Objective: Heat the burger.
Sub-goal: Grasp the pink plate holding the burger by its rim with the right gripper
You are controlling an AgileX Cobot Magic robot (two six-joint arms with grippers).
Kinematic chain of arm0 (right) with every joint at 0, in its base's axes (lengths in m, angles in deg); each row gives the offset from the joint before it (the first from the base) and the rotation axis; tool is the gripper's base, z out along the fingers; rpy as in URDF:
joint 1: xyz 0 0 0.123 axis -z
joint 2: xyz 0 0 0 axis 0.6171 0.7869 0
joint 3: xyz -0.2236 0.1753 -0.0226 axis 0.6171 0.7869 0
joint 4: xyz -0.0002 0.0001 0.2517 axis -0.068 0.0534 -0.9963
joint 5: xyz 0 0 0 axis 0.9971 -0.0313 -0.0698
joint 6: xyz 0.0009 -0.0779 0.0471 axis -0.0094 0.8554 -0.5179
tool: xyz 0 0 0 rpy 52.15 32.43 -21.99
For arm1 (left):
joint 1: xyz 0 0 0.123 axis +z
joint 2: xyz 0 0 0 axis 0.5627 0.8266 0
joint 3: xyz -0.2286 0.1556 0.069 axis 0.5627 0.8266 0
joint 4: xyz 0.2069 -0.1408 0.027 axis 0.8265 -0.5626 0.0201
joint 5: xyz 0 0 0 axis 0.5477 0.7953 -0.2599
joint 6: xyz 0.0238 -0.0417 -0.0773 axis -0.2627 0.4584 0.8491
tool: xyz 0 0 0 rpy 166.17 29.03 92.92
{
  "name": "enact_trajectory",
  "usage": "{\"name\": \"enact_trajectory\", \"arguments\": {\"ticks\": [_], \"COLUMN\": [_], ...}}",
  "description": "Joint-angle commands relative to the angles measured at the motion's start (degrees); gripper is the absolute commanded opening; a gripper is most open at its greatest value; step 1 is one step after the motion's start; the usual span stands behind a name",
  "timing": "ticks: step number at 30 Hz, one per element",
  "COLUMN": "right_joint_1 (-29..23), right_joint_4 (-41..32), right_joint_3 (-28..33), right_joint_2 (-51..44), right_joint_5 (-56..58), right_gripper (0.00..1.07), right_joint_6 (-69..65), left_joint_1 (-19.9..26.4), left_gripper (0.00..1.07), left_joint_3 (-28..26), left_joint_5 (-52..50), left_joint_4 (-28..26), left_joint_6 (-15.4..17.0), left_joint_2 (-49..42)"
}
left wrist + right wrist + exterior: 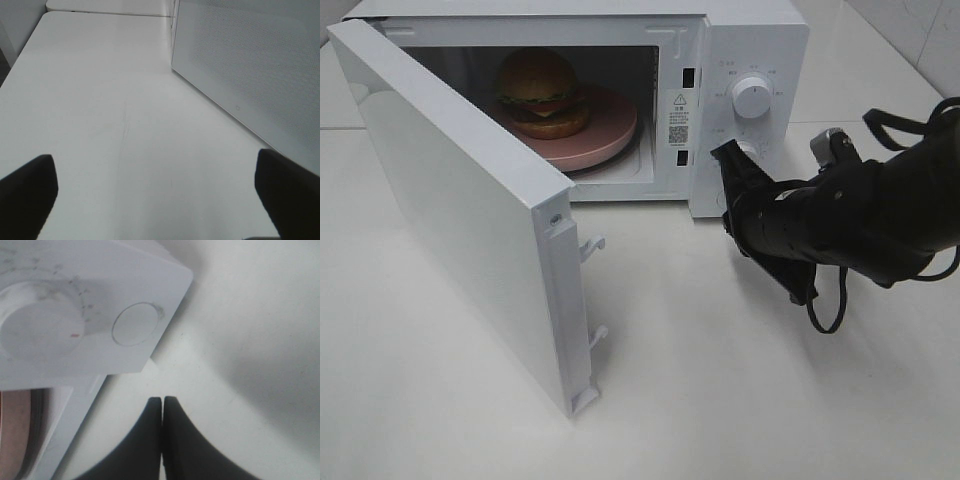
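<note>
On the far left my left claw [155,159] is spread wide and empty, low over the surface [100,90] beside the outer face of the door [460,220]. That is my first worry: the door stands wide open, and a shove too near the hinge or too hard could skid the whole microwave [760,30] instead of swinging the door home. A soft push might leave the latch hooks [592,246] short of their slots, and then nothing heats. The burger [540,92] is already inside on the pink plate [610,135], toward its left rather than centred, and I judge a slammed door could jolt it. Further right, the right claw [726,152] is pressed together, holding nothing, hovering just off the lower dial [35,325] and the round button [136,324]. Closed like that it cannot grip the dial. A stray nudge on that button, which I take for the door release, would undo any closing. It also hangs near the door's path, so the swinging edge may clip it.
</note>
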Motion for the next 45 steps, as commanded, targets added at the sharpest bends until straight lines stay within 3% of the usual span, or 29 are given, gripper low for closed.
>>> {"name": "enact_trajectory", "arguments": {"ticks": [1,16,26,29,35,37,40,45], "right_joint_1": [0.40,0.40,0.40,1.83,2.41,2.41,2.41,2.41], "right_joint_4": [0.52,1.60,13.81,21.49,29.62,36.44,37.36,43.14], "right_joint_3": [0.06,-0.40,-4.64,-7.79,-10.60,-13.58,-14.09,-17.48], "right_joint_2": [-3.61,-7.39,-7.91,-7.91,-7.91,-7.91,-7.91,-7.91], "right_joint_5": [5.79,24.87,39.42,46.01,52.54,58.67,59.93,68.35], "right_gripper": [0.00,0.00,0.00,0.00,0.00,0.00,0.00,0.01], "right_joint_6": [12.03,37.82,42.74,42.34,44.29,50.02,51.68,67.21], "left_joint_1": [0.06,0.06,0.06,0.06,0.06,0.06,0.06,0.06], "left_gripper": [1.00,1.00,1.00,1.00,1.00,1.00,1.00,1.00], "left_joint_3": [0.17,0.17,0.17,0.17,0.17,0.17,0.17,0.17], "left_joint_5": [-0.80,-0.80,-0.80,-0.80,-0.80,-0.80,-0.80,-0.80], "left_joint_4": [-0.52,-0.52,-0.52,-0.52,-0.52,-0.52,-0.52,-0.52], "left_joint_6": [-0.06,-0.06,-0.06,-0.06,-0.06,-0.06,-0.06,-0.06], "left_joint_2": [-0.86,-0.86,-0.86,-0.86,-0.86,-0.86,-0.86,-0.86]}}
